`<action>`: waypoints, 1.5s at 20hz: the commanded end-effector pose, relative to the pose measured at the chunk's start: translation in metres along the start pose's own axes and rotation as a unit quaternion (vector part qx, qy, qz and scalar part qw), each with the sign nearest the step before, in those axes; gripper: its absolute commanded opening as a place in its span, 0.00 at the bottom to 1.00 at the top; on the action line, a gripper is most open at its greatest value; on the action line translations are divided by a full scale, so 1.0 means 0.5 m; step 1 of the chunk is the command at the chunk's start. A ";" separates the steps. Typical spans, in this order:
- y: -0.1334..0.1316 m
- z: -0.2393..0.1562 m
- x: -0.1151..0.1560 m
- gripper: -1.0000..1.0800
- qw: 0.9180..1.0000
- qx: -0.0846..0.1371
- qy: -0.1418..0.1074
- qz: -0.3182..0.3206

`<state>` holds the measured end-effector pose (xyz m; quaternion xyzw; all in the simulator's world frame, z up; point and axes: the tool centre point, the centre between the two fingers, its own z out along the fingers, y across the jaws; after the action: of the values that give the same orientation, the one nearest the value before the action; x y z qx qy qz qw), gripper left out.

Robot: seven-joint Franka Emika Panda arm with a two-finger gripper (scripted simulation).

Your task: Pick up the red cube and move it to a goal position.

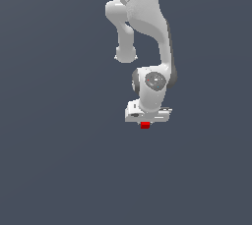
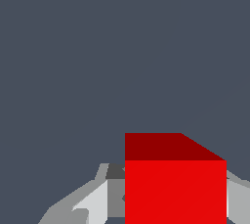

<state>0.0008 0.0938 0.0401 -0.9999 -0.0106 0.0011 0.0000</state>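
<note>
My claw [image 1: 145, 122] points straight down and the red cube [image 1: 145, 126] sits right beneath its body, between my fingers [image 2: 93, 201]. In the wrist view the cube [image 2: 175, 189] fills the space between the pale finger on one side and a sliver of the other finger at its far edge, so I judge that I am clamped on it, or very nearly so; I cannot see actual contact on both faces.

To do this step well, I would keep the squeeze steady and the wrist level, so the cube does not pivot between the pads. It looks set a little to one side of the middle of my grip, so a sudden swing could twist it; a slow, straight carry seems wiser.

Whether the cube is touching the tabletop [image 1: 59, 170] or hanging just above it, I cannot tell.

No goal marker shows in either view, so I cannot judge how far I must travel. Around my claw I see only the plain grey surface; nothing stands in my path.
</note>
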 end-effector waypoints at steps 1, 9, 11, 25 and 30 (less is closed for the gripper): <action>0.000 -0.029 0.004 0.00 1.000 0.000 0.001 0.000; 0.000 -0.169 0.021 0.00 1.000 0.000 0.001 0.000; 0.000 -0.213 0.027 0.00 1.000 0.000 0.001 0.000; -0.002 -0.522 0.068 0.00 1.000 0.000 0.001 0.000; -0.002 -0.619 0.084 0.00 1.000 0.000 0.001 0.000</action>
<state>0.0414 0.0958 0.3349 -0.9999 -0.0105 -0.0001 0.0002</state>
